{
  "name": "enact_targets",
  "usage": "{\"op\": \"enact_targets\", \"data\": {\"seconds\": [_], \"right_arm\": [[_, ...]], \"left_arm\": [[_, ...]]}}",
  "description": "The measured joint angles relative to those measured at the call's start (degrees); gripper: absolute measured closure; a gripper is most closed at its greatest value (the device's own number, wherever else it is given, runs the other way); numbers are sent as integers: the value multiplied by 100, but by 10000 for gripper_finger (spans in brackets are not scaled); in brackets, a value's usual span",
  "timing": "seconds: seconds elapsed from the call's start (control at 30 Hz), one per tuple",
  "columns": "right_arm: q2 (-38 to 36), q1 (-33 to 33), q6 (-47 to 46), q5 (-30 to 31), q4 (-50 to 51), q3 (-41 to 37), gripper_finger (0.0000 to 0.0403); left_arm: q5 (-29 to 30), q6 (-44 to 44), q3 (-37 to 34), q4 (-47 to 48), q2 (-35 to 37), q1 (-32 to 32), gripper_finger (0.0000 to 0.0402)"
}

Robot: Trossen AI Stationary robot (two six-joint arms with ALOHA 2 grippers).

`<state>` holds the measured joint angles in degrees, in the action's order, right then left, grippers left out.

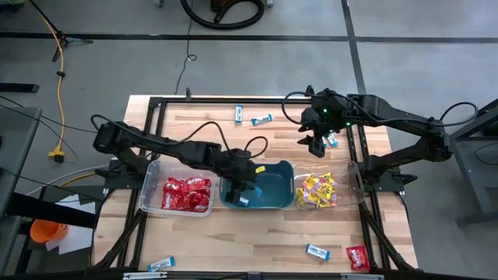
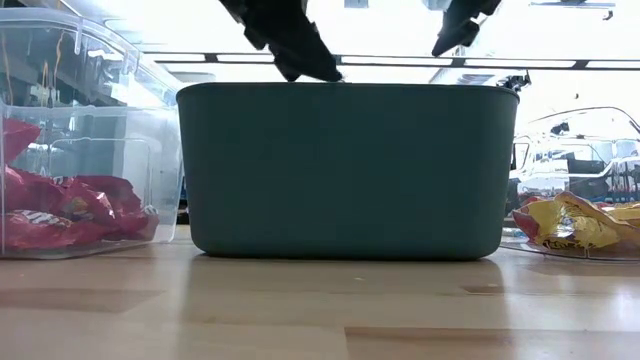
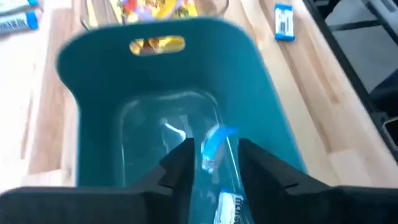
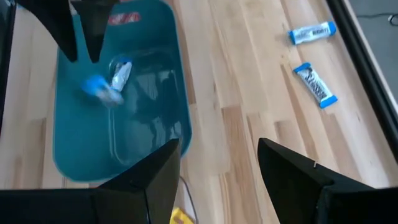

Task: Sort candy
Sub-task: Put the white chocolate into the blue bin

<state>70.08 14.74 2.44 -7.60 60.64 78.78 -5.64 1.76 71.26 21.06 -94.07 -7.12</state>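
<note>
Nearest, a blue-and-white packet (image 1: 163,264), another (image 1: 317,251) and a red one (image 1: 357,257) lie unsorted on the surface (image 1: 233,233). Mid-surface, the left gripper (image 3: 214,163), fingers parted, hangs over the teal tub (image 1: 276,196) with a packet (image 3: 217,149) dropping. Farther, the right gripper (image 1: 317,141) hovers open near four more packets (image 1: 261,120).

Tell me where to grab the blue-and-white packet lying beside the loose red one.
Pinch the blue-and-white packet across its narrow middle, coming straight down: it lies flat, long and thin, with the red packet clear of it. The open right gripper is on that side.
</note>
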Motion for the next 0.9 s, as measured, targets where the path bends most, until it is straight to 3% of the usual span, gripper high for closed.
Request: {"op": "enact_targets", "data": {"seconds": [0.13,0.3,0.47,0.6,0.7,0.9], "right_arm": [[0,0,-53,-4,170,0,192],[-5,19,-1054,246,565,-58,192],[-4,318,-1738,744,907,-953,192],[-13,774,-2028,739,419,-2124,192],[41,1318,-2285,737,-378,-2786,192],[726,2157,-2568,1006,-1107,-3215,192]], "left_arm": [[-5,29,320,522,25,115,252],[183,42,1066,1871,76,458,217],[447,-162,1144,2220,348,1088,211],[466,-748,832,1880,663,1590,211],[473,-1223,294,952,1013,1795,211],[530,-2071,-1042,-1142,1786,1837,211]]}}
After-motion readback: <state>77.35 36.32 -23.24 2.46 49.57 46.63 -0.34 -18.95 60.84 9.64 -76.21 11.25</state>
